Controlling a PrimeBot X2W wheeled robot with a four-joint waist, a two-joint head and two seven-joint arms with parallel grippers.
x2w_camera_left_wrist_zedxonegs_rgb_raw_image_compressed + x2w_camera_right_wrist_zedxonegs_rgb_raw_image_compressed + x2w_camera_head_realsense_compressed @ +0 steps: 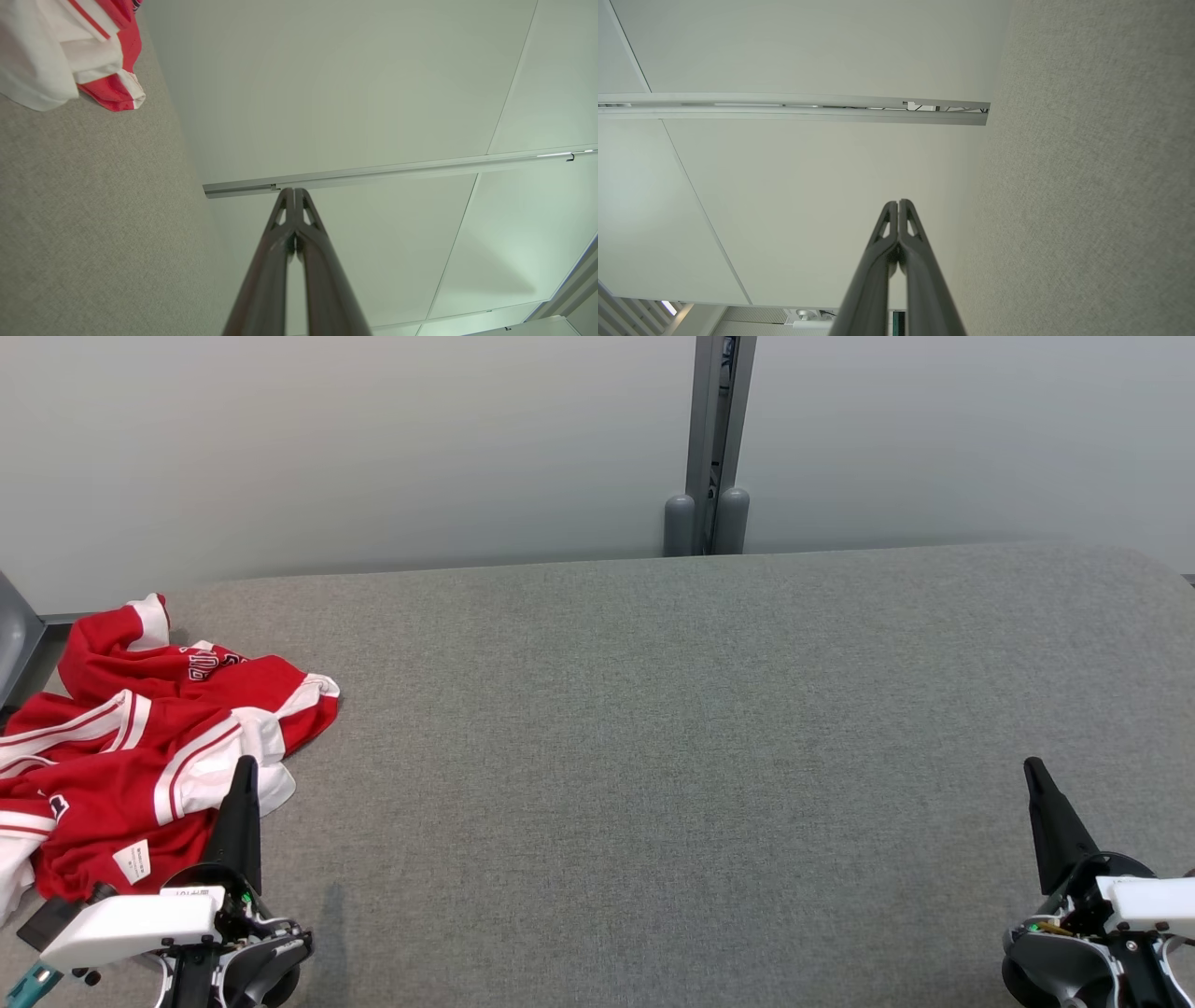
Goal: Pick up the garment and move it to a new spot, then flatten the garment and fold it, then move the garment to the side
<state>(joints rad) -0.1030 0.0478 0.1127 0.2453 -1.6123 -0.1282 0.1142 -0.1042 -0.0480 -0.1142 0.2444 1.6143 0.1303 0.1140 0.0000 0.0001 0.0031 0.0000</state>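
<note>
One grey felt table [653, 756], pale panelled wall [373, 448], red garment [140, 728] at left

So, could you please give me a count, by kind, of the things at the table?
garment: 1, red and white, crumpled
claws: 2, the left claw and the right claw, both shut and empty
table: 1, grey
total: 4
</note>
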